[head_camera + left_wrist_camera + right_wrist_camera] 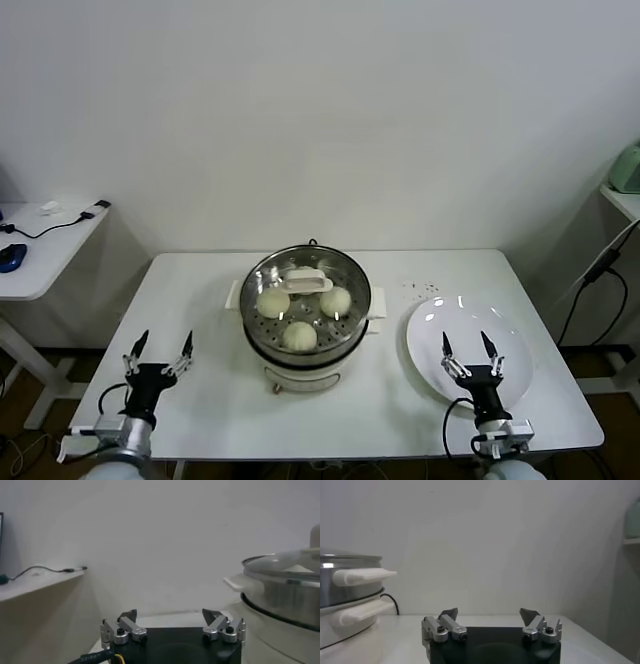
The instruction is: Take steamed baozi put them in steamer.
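Head view first: both my arms sit low at the near edge of the table point(200, 300), the left gripper point(158, 352) and the right gripper point(471, 349) each spread wide with nothing between the fingers. Ahead of the left gripper and toward its inner side stands the steamer point(306, 300), and I count three steamed baozi point(273, 303) on its perforated tray, with the white handle of the steamer's clear lid above the tray. Just beyond the right gripper lies a white plate point(460, 320), which looks bare; if a fourth bun exists, I cannot see it. My judgement is that the loading is nearly or fully finished, so any further reach should first lift off the lid and only then set a bun into the open gap on the tray without nudging the others. Left wrist view: the left gripper's fingers stand apart and empty, the steamer's steel wall close by on the inner side, a side desk with a cable point(45, 571) further off. Right wrist view: the right gripper is likewise wide and empty, white tabletop ahead, plain pale wall behind.
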Tool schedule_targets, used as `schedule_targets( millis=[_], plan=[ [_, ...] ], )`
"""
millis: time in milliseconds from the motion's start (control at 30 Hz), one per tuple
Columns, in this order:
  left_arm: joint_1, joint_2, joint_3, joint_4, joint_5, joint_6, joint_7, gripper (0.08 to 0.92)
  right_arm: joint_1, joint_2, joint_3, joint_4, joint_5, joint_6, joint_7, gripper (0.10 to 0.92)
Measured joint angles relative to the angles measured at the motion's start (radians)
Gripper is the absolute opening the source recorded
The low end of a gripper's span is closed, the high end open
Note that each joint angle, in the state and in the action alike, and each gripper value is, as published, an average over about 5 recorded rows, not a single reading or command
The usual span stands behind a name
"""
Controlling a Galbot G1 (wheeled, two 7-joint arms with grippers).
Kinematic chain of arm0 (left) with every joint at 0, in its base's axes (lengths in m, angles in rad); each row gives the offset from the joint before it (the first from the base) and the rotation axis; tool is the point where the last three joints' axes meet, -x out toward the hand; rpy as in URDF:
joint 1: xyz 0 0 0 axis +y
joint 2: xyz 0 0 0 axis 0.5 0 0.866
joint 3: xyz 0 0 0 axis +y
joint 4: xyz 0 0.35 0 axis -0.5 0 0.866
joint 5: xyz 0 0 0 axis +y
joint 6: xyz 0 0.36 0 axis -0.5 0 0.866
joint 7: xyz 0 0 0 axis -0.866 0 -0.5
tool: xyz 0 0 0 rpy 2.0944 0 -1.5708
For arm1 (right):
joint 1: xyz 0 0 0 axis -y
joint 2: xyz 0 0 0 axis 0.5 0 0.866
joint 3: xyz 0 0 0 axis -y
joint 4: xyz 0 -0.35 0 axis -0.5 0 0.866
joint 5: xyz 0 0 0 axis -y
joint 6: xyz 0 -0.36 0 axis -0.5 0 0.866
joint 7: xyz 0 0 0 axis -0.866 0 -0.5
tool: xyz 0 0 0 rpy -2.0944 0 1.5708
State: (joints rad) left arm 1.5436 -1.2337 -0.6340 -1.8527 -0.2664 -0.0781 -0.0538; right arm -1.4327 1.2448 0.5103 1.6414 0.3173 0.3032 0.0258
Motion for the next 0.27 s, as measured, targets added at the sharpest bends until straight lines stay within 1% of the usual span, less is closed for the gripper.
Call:
schedule_targets(
  millis=[267],
  plan=[
    [0.02,-0.002,-0.004,0.016,-0.033,-0.028,0.007,0.823,0.002,0.001,-0.005,-0.001,0.003,0.0,0.001,0.823]
  ],
)
